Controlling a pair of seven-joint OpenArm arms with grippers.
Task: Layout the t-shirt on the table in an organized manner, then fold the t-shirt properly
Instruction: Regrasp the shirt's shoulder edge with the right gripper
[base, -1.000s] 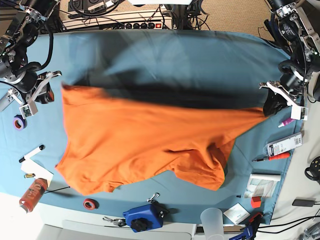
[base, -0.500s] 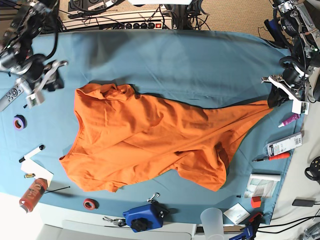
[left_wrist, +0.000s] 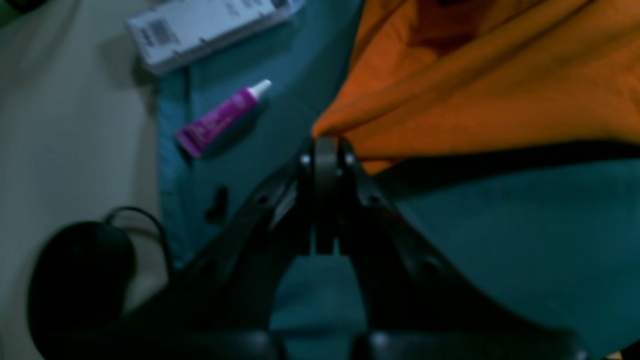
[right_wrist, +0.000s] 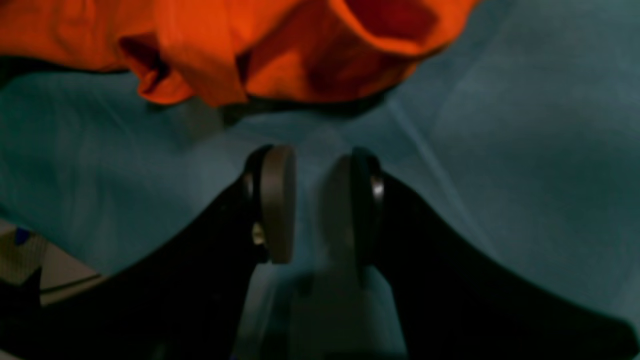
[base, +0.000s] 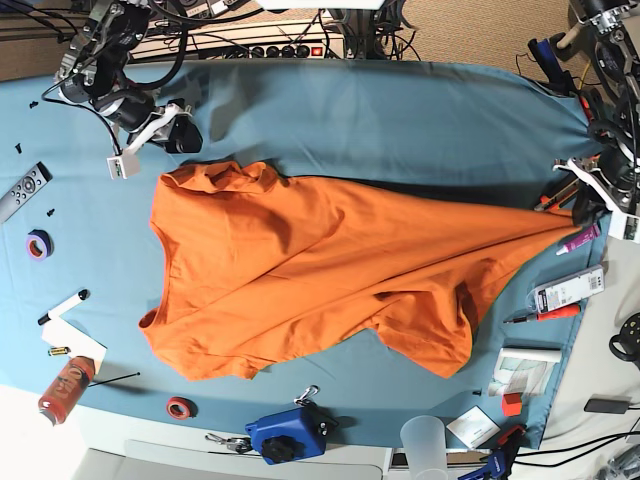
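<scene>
The t-shirt (base: 310, 270) was mid-layout on the tabletop (base: 400, 120). The left gripper (left_wrist: 325, 145) pinched one corner; the right gripper (right_wrist: 312, 200) stood with jaws apart, empty. Next, probably regrasp the bunched end.

No text is showing clearly enough to be read in any view. The white package (left_wrist: 210, 30) near the bench (left_wrist: 500, 250) edge is carrying a barcode and rows of small print in the left wrist view, but all of it is blurring past legibility. The purple tube (left_wrist: 220, 117) beside it is showing pale lettering along its side that is likewise too soft to make out, and the red can (base: 65, 388) in the base view is appearing too small for its label to be read.
</scene>
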